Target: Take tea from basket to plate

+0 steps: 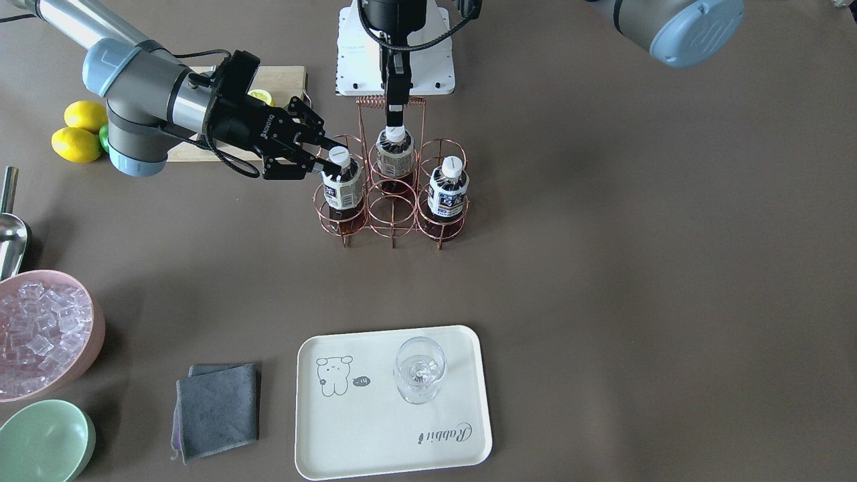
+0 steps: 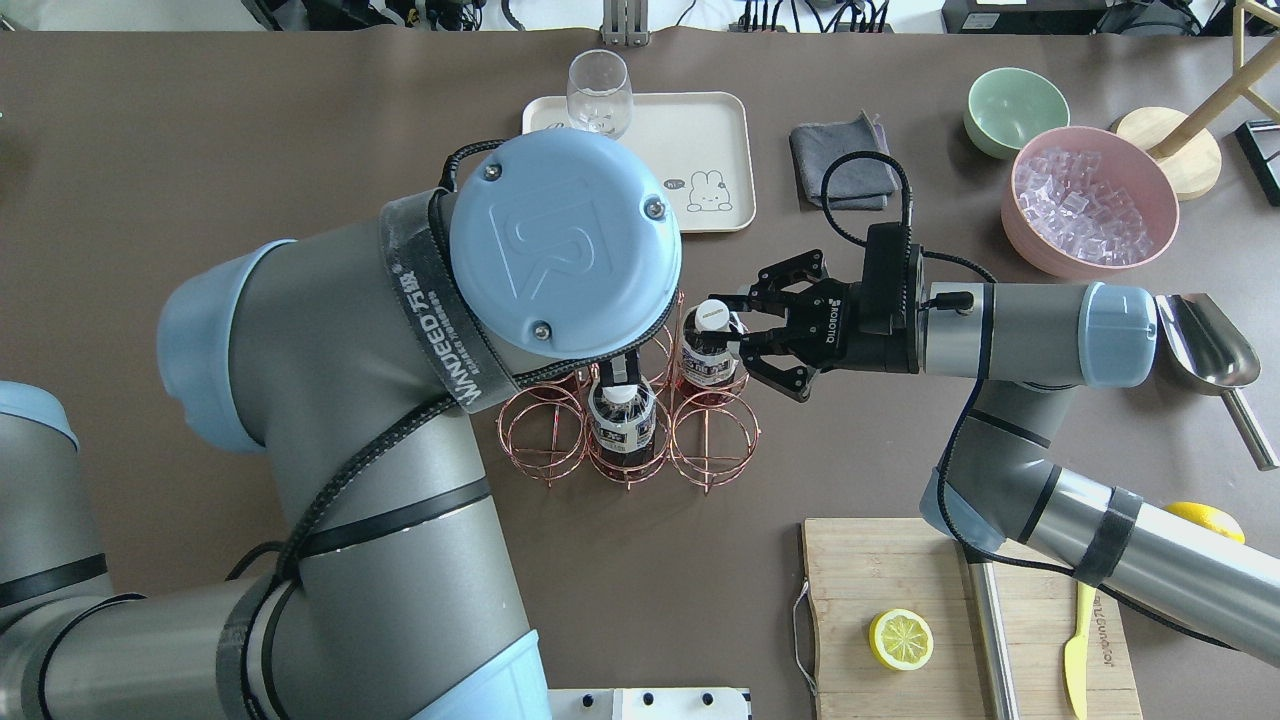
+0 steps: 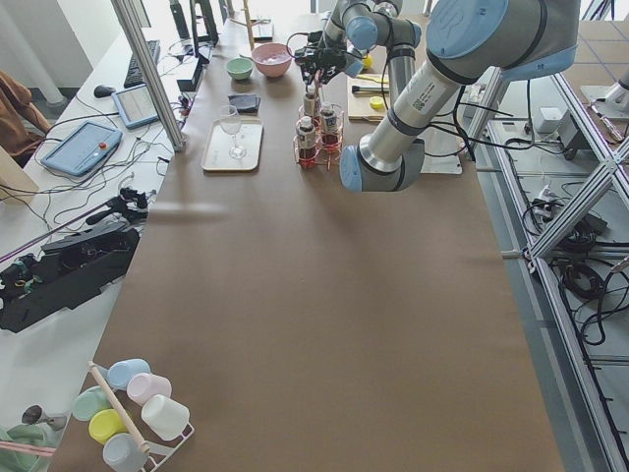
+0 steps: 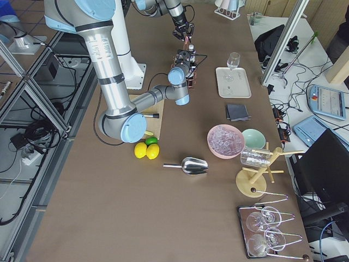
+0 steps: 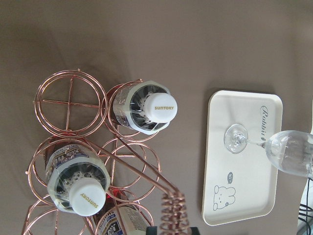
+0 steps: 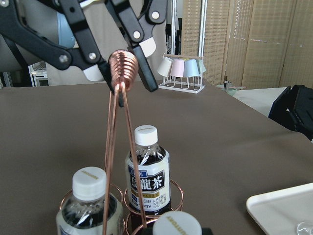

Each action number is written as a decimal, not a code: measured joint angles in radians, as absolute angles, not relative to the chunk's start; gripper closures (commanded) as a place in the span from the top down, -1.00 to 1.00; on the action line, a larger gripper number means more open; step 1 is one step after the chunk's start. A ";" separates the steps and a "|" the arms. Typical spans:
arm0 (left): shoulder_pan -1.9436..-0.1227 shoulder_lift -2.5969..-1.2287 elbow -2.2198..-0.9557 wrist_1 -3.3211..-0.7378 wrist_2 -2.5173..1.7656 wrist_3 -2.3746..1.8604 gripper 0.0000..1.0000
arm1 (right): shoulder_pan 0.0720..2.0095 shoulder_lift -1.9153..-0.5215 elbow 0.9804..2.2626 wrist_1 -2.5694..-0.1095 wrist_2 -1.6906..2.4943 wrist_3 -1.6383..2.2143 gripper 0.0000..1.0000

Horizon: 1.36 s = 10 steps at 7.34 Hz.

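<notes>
Tea: upright in an end cell of the basket, in the row on the operators' side, at the end toward the bench's right end; dark liquid, white cap
Right fingers: reach in almost level from the bench's right end and are clenched on the tea at its cap, one finger on each side
Basket: stands mid-bench, nearer the robot's edge than the operators' edge; three of its six cells hold bottles
Other bottles: one in the middle cell of the row on the robot's side, one in the opposite end cell of the tea's row
Left fingers: come straight down over the basket, clamped on the coiled top of its handle
Plate: flat at the operators' edge, well apart from the basket and straight across from it
Glass: upright on the plate, on the half nearer the basket
Grey cloth: folded, just beside the plate toward the bench's right end
Green bowl: along the operators' edge, beyond the cloth
Pink bowl: filled with ice cubes, next to the green bowl
Cutting board: at the robot's edge toward the right end, with a lemon half on it
</notes>
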State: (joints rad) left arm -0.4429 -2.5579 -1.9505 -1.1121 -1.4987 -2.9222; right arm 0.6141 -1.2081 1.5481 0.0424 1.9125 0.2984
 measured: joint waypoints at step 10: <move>-0.452 -2.551 -1.960 -1.111 -1.499 -2.922 -1.00 | 0.764 -1.207 1.755 -0.157 2.032 0.432 -1.00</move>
State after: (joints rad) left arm -0.4517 -2.5512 -1.9600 -1.1106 -1.4987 -2.9215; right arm 0.7644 -1.2070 1.7552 -0.1565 2.0318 0.4320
